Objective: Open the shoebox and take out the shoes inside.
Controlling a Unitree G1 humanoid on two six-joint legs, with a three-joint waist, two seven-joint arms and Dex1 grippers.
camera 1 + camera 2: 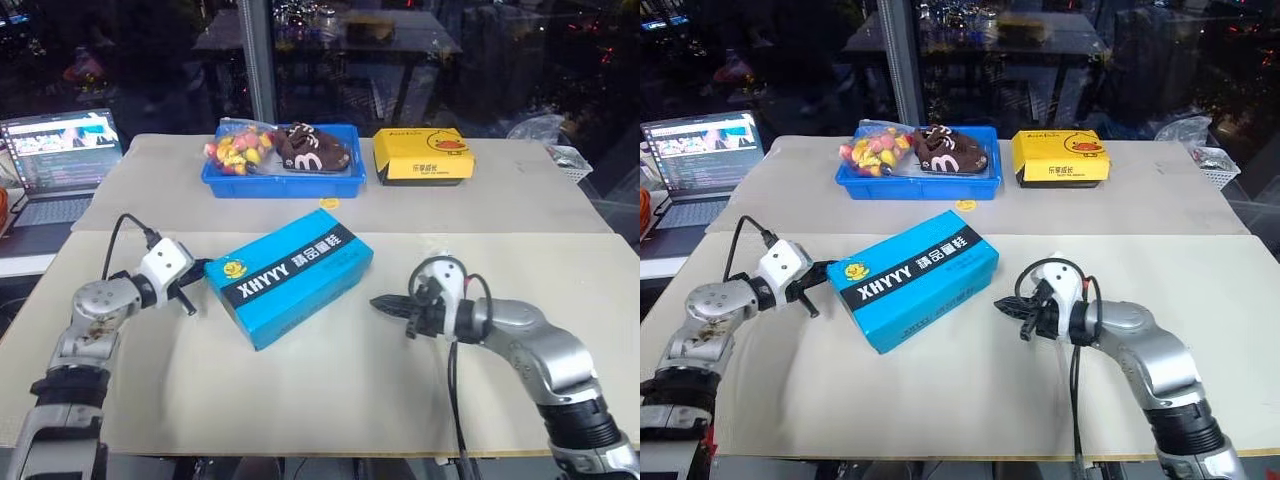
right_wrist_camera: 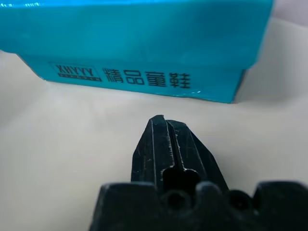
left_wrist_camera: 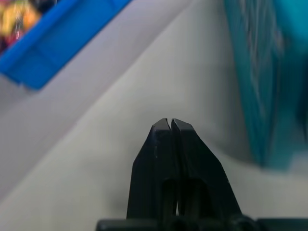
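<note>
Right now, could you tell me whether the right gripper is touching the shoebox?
Apart. In the right wrist view, bare table mat lies between the shut right gripper and the shoebox; the left eye view shows the same gap beside the box's right end.

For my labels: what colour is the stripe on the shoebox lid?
Black, with white lettering, on the blue shoebox; clearest in the left eye view.

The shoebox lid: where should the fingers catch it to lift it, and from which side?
Probably the lid's lower rim on a long side of the shoebox, approached from the right gripper, which points at that face. The box lies closed, flat and skewed on the table; the hinge side can't be told.
</note>
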